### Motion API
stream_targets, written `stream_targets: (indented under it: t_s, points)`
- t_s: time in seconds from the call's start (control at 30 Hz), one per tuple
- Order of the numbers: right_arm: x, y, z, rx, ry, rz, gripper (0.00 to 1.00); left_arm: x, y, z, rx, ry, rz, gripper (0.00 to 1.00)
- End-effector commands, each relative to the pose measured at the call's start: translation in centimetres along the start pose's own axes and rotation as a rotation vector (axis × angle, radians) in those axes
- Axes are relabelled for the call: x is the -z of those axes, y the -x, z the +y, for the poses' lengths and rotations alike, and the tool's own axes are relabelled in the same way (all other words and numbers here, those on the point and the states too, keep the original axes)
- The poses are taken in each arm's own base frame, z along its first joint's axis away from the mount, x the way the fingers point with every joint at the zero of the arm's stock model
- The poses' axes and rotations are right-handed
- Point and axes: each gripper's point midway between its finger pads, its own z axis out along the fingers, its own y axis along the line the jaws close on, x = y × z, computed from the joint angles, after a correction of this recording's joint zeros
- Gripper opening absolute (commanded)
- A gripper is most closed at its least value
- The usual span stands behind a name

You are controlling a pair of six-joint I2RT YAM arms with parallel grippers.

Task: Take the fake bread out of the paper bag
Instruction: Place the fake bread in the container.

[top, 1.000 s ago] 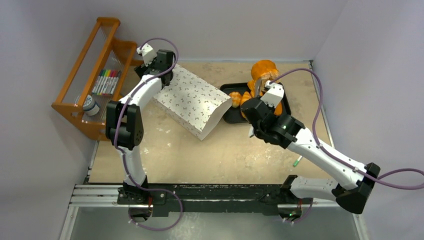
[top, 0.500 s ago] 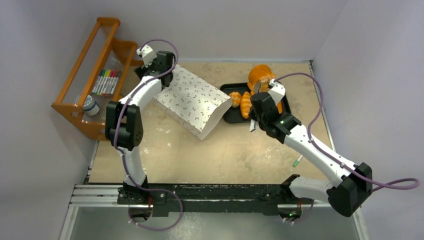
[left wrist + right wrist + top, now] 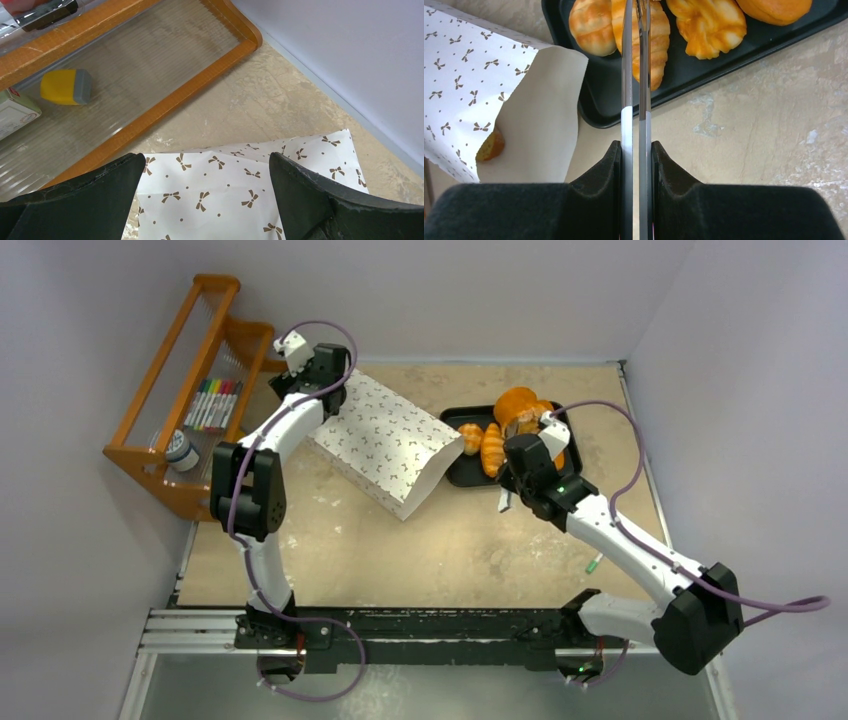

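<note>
Bread (image 3: pixel 516 406) is mostly out: you can count several golden pieces on the black tray (image 3: pixel 456 473), which sits toward the far edge of the counter (image 3: pixel 400 550), right of its middle. Among them are a ridged croissant (image 3: pixel 492 450) and a round roll (image 3: pixel 470 438). The bag (image 3: pixel 385 440) lies on its side between the tray and the far-left corner, its open mouth turned to the tray and just beside it. The job is not finished, though. One brown piece (image 3: pixel 490 145) sits just inside the mouth, low against the printed wall, so by my reckoning you have at least that one to fetch; whether more lie deeper cannot be told. Only the right wrist view gives you that piece, since from above the bag's upper wall hides it. That same view shows the right claw (image 3: pixel 636 147) pinched narrow on thin metal tongs (image 3: pixel 627 75). Their blades run out over the croissant and the tips are cut off at the top of the frame, so you cannot tell whether they grip anything. The left wrist view adds what the overhead cannot: the left claw (image 3: pixel 206 165) is spread wide and holds nothing. It hangs over the bag's closed end, near the orange rack (image 3: pixel 165 107), and whether it touches the paper cannot be told.
</note>
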Motion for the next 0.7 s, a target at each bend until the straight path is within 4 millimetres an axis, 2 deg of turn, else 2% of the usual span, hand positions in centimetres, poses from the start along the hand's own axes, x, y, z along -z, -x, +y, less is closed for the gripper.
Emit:
stream_targets:
  t_s: [0.0, 0.07, 0.17, 0.67]
  points:
    - [-0.1, 1.1, 1.1, -0.074, 0.035, -0.041, 0.16, 1.5, 3.4, -0.4, 0.079, -0.034, -0.058, 1.0]
    - [0.0, 1.0, 1.0, -0.075, 0.038, -0.039, 0.24, 1.5, 3.4, -0.5, 0.082, -0.035, -0.06, 1.0]
    - [0.3, 1.1, 1.0, -0.08, 0.041, -0.039, 0.3, 1.5, 3.4, -0.5, 0.082, -0.035, -0.06, 1.0]
    - [1.3, 1.2, 0.2, -0.107, 0.04, -0.04, 0.36, 1.6, 3.8, -0.8, 0.094, -0.044, -0.059, 1.0]
